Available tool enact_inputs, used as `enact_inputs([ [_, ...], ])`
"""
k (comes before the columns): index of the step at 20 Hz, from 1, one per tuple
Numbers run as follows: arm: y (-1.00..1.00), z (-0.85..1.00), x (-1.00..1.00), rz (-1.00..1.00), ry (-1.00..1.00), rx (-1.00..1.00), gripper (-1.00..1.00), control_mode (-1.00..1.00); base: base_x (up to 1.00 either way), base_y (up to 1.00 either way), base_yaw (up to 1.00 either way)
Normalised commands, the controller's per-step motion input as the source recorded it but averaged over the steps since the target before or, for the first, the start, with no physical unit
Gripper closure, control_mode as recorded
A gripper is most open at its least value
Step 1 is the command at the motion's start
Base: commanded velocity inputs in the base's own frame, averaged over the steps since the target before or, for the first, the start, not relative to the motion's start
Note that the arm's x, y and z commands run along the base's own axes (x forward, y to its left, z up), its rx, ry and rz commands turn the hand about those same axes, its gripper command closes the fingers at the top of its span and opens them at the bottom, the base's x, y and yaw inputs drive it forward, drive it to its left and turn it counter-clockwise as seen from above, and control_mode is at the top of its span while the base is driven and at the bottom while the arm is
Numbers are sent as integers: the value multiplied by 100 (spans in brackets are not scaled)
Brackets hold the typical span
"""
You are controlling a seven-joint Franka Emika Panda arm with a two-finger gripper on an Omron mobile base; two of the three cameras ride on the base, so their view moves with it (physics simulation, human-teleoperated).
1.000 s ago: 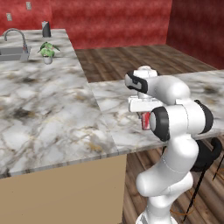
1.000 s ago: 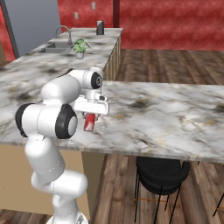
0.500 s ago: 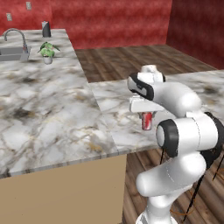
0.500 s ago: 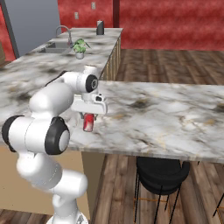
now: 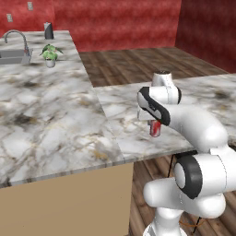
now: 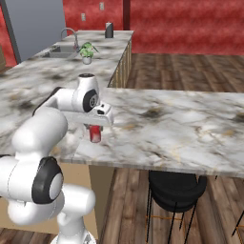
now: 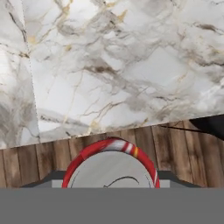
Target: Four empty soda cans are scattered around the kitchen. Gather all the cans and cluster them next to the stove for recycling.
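Observation:
A red soda can with white markings hangs upright from my gripper, which is shut on it over the marble counter near its front edge. From the right base view the same can sits under the white hand, gripper. In the hand view the can's silver top with its red rim lies close below, between the dark fingers. Whether the can's base touches the counter I cannot tell. The stove and the other cans are out of view.
A small potted plant, a sink with a faucet and a dark upright object stand at the counter's far end. A black stool is tucked under the counter's right span. Wooden floor lies beyond the edge.
The arm's elbow and upper links have swung down and round to the robot's side. The hand and the red can have stayed almost in place over the counter.

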Motion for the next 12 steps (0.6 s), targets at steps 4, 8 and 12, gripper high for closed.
enact_inputs([
  [4, 5, 30, 0, -5, -3, -5, 100, -100, 0, 0, 0],
  [8, 3, 33, 0, -4, 0, -4, 100, -100, 0, 0, 0],
  [12, 3, 28, -8, -3, 2, 0, 100, -100, 0, 0, 0],
])
